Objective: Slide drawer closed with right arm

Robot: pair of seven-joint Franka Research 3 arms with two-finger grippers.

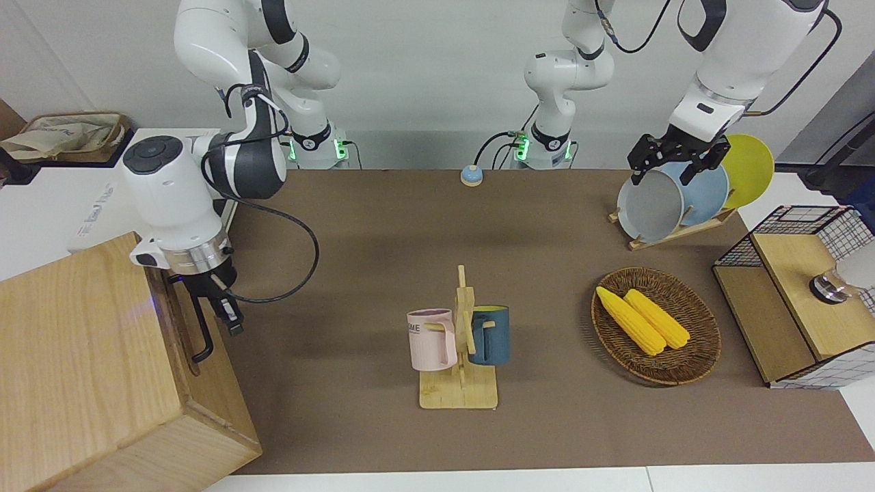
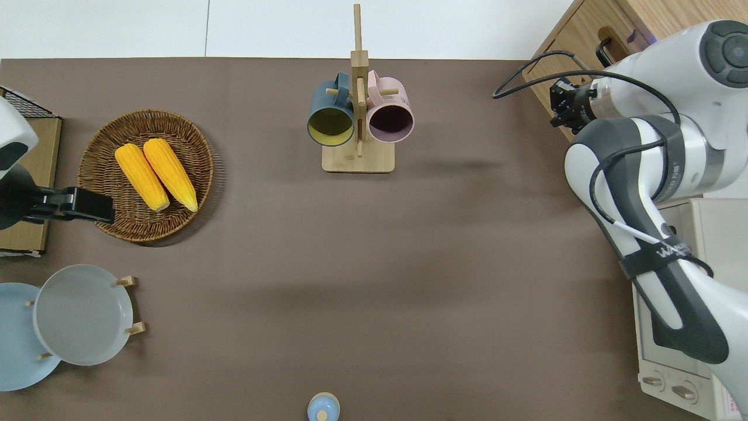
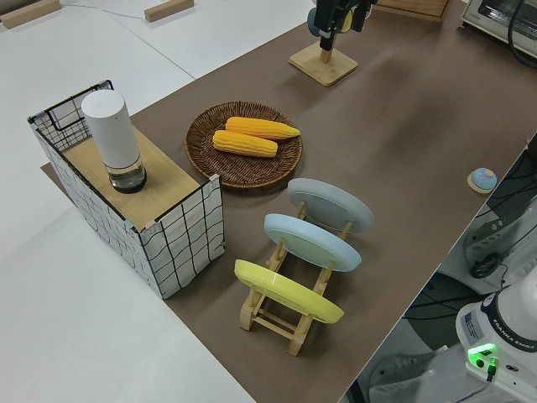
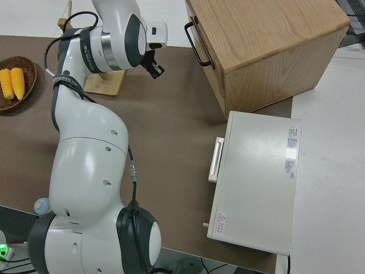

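The light-wood drawer (image 1: 183, 326) sits flush in the front of the big cabinet (image 1: 82, 355), and its black loop handle (image 1: 201, 333) is free. The drawer also shows in the overhead view (image 2: 575, 38) and the right side view (image 4: 201, 31). My right gripper (image 1: 231, 321) is shut and empty. It hangs over the brown table just off the cabinet's front, a short gap from the handle. It also shows in the overhead view (image 2: 558, 105) and the right side view (image 4: 155, 69). My left arm is parked.
A white toaster oven (image 2: 689, 351) stands beside the cabinet, nearer to the robots. A mug rack (image 1: 459, 342) with a pink and a blue mug stands mid-table. A wicker basket (image 1: 697, 355) with corn, a plate rack (image 1: 677, 198) and a wire-mesh box (image 1: 800, 301) stand toward the left arm's end.
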